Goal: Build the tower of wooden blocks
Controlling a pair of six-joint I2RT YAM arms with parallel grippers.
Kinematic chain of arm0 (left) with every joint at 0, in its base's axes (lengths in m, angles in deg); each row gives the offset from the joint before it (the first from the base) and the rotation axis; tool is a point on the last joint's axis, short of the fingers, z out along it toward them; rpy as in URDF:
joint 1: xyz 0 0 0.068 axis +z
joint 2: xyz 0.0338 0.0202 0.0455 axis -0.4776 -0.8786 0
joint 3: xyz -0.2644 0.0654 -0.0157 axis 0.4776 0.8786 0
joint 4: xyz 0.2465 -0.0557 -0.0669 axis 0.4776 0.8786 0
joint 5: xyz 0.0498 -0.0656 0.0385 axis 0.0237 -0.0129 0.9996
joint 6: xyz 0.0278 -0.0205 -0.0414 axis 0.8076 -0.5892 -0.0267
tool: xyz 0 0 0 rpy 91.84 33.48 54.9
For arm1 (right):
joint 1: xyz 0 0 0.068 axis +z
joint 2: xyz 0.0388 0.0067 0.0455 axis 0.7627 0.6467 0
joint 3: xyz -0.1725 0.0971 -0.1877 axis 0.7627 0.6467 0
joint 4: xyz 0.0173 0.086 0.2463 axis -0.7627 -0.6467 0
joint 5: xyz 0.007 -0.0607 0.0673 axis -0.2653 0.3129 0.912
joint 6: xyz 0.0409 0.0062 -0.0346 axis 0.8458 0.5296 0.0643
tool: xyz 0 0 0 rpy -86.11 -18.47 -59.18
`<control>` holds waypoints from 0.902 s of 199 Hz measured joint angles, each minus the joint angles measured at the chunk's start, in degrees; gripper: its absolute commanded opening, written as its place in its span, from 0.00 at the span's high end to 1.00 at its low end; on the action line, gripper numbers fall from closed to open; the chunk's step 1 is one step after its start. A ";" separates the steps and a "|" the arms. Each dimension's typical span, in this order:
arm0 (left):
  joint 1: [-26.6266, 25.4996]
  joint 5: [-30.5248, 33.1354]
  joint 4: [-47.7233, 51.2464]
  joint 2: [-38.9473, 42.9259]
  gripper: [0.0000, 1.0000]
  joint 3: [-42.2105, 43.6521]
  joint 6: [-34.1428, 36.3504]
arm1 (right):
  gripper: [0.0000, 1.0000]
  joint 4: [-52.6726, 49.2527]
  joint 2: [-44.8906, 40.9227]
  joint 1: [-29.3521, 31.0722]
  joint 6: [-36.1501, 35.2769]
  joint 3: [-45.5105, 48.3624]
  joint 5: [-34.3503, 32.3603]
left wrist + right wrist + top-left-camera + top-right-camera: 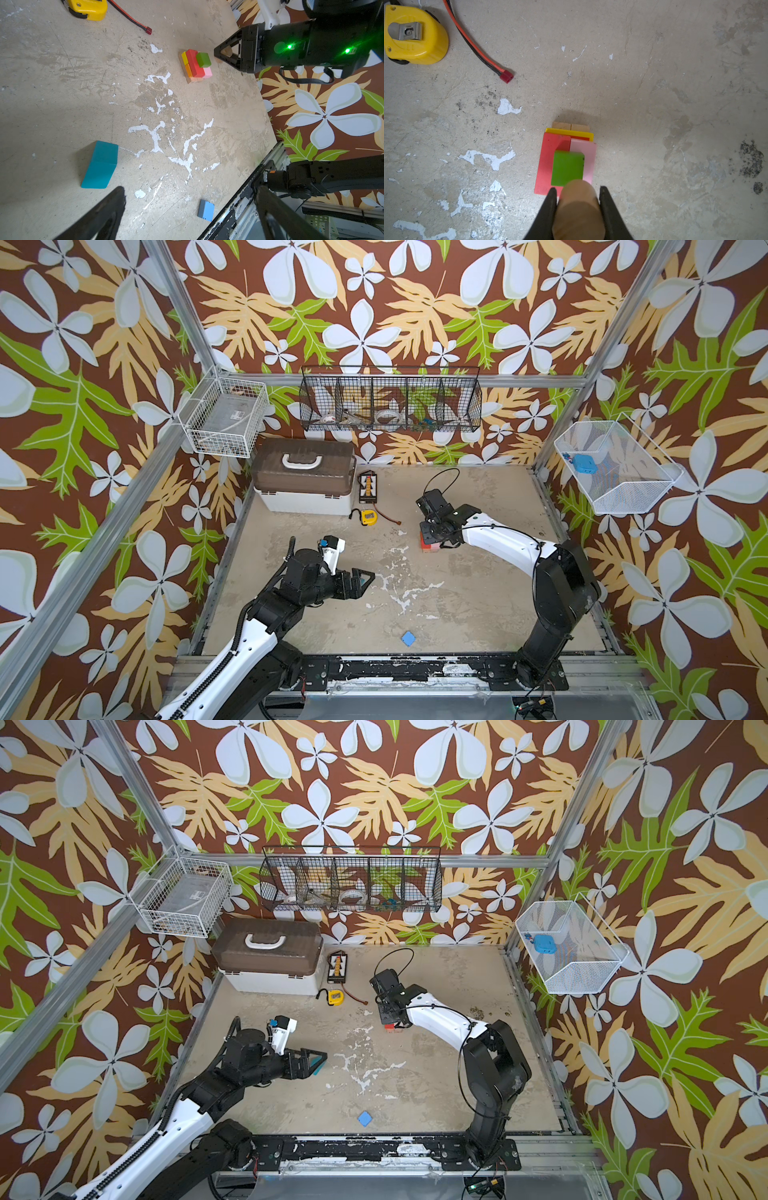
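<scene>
The tower stands mid-table: plain wood base, yellow and orange, then red and pink, with a green block on top; it also shows in both top views. My right gripper hangs just above the tower's edge, shut on a plain wood cylinder. In the left wrist view that gripper sits beside the green block. My left gripper is open and holds nothing. A teal block lies on the table next to one of its fingers. A blue block lies near the front edge.
A yellow tape measure and a red-black cable lie behind the tower. A brown-lidded white box and a small black board stand at the back. Wire baskets hang on the walls.
</scene>
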 measured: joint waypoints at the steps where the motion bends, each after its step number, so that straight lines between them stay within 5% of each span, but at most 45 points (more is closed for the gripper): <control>1: 0.00 0.00 0.00 0.00 0.00 0.00 0.00 | 0.85 0.00 -0.02 0.00 0.00 0.00 0.02; 180: 0.00 0.00 0.00 0.11 0.00 0.00 0.00 | 0.83 3.85 -0.81 -2.78 0.17 1.73 5.75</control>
